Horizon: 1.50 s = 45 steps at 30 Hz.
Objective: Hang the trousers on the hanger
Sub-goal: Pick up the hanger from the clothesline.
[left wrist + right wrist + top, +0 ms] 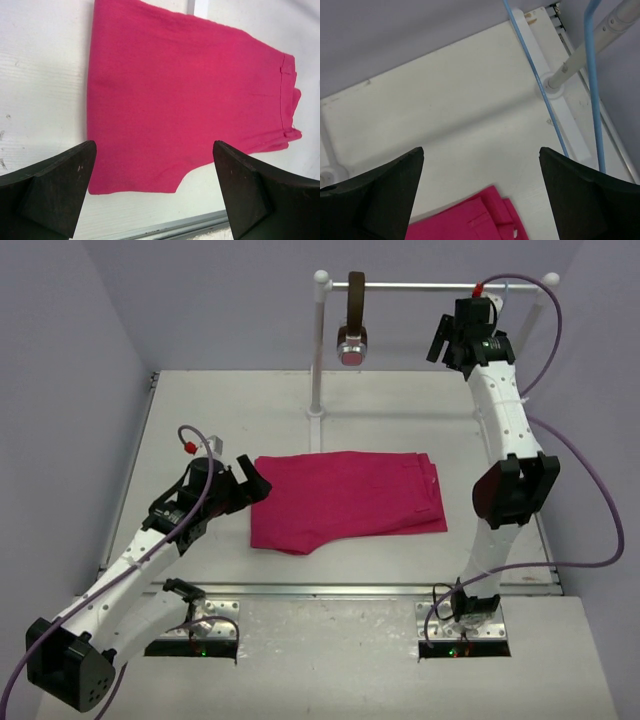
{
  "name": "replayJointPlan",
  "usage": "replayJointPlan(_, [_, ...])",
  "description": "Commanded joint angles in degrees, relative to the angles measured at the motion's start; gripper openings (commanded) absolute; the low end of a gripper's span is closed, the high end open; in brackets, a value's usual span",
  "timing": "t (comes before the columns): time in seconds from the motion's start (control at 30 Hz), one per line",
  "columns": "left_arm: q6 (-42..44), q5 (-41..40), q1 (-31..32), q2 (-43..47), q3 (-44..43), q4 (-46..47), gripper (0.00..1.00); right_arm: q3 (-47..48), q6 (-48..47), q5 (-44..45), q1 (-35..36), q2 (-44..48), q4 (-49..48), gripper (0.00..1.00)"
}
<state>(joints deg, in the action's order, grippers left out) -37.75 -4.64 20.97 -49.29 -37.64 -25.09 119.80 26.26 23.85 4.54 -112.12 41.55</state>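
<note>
From above, the trousers (348, 498) are lying folded flat mid-table. My left pincer (250, 477) is hovering at their left edge and my right pincer (452, 350) is reaching up by the rail (420, 284), both gaping and empty.

Through my left wrist, I am favouring a low pinch on the near folded edge, with bare table alongside.

Through my right wrist, the hanger (537, 80) is dangling right of centre, the post (580, 56) crowding it.

No readable text, labels or numbers
</note>
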Motion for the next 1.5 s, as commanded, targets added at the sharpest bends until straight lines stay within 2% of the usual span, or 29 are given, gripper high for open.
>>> replayJointPlan(0.0, [2.71,4.05,-0.23,1.23,2.44,0.89,1.0,0.04,-8.23,-0.75,-0.41,1.12,0.01,0.95])
replayJointPlan(0.07, [2.71,4.73,-0.21,0.51,3.01,1.34,1.0,-7.0,-10.52,-5.36,-0.4,5.44,-5.9,0.94])
replayJointPlan(0.33, [3.67,6.04,-0.23,-1.36,2.68,2.88,1.0,-8.24,-15.44,-10.99,-0.49,11.3,-6.02,0.94])
replayJointPlan(0.6, [4.09,7.96,-0.21,-1.11,3.19,3.3,1.0,-12.51,-23.4,-3.42,-2.82,15.92,-9.68,0.96])
replayJointPlan(0.67, [4.27,8.28,-0.23,-1.07,3.17,3.32,1.0,-13.45,-25.44,-0.12,-4.08,15.96,-12.13,0.97])
replayJointPlan(0.73, [4.29,8.85,-0.19,-1.05,3.16,3.38,1.0,-15.2,-29.89,-0.69,-6.79,15.68,-15.68,0.95])
replayJointPlan(0.77, [4.34,9.14,-0.08,-1.0,3.32,3.38,1.0,-15.21,-30.64,-2.42,-7.31,15.34,-16.48,0.89])
replayJointPlan(0.8, [4.36,9.2,-0.05,-0.92,3.36,3.38,1.0,-15.08,-30.96,-2.84,-7.43,15.26,-16.67,0.88])
replayJointPlan(0.9, [4.06,8.82,0.77,-0.63,3.95,3.92,1.0,-14.89,-28.61,-0.22,-6.9,16.14,-16.27,0.91])
replayJointPlan(1.0, [4.14,8.66,1.07,-0.74,3.96,4.0,1.0,-27.18,-28.26,-0.88,-6.64,20.85,-25.77,0.92])
replayJointPlan(1.17, [4.35,8.77,1.44,-0.89,3.97,4.35,1.0,-30.25,-33.78,-0.46,-5.0,20.89,-30.17,0.94])
replayJointPlan(1.47, [4.62,9.56,1.46,-1.32,3.98,4.88,1.0,-24.43,-33.6,-3.08,-4.98,16.39,-27.74,0.98])
